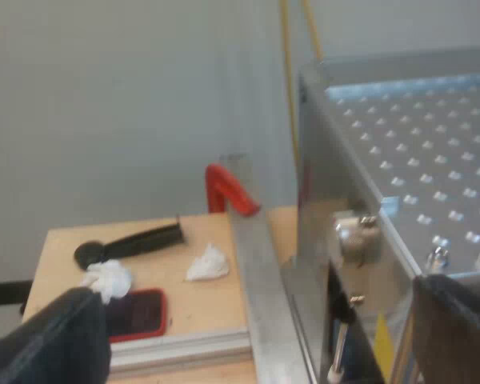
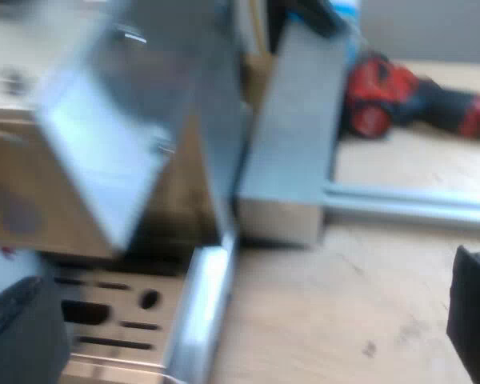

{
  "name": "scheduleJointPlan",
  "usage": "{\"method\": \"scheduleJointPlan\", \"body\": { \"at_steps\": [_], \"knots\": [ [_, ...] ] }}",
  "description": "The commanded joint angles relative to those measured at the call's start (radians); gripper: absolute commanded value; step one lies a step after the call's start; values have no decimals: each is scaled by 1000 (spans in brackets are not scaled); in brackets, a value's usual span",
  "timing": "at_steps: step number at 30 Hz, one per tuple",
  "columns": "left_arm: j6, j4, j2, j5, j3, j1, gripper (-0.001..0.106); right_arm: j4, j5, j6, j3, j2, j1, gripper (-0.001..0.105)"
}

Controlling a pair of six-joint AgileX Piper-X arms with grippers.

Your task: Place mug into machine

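The left pincer (image 1: pixel 260 320) is held with its fingers spread wide, beside the upper edge of the espresso machine (image 1: pixel 416 152), whose dimpled metal top is seen close by. Past the machine's side, a wooden counter (image 1: pixel 200 304) carries a black tool (image 1: pixel 132 242), crumpled white tissues (image 1: pixel 208 264), a red-cased phone (image 1: pixel 136 314) and a red clamp (image 1: pixel 224 190).

The right pincer (image 2: pixel 244 320) is likewise spread wide, low over the counter (image 2: pixel 336 304), near a slotted metal tray (image 2: pixel 112 320) under blurred metal panels (image 2: pixel 288 136). A red and black power tool (image 2: pixel 416 100) lies farther off.
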Motion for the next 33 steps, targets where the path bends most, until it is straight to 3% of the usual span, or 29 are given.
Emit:
{"method": "scheduleJointPlan", "body": {
  "at_steps": [1, 6, 11, 23, 33],
  "knots": [
    [-2, 13, -14, 4, -5, 5, 80, 54, -78, -18, -1, -9, -205, 105],
    [-2, 45, -34, 1, 0, 5, 80, 90, -140, -74, 34, -55, -369, 105],
    [-2, 42, -107, -15, 46, 5, 80, 104, -140, -81, 76, -150, -374, 105],
    [-2, 51, -489, -12, 289, 5, 80, 169, -140, -101, 199, -503, -374, 105],
    [-2, 286, -754, -12, 335, 2, 80, 291, -140, -96, 271, -761, -374, 105]
  ]
}}
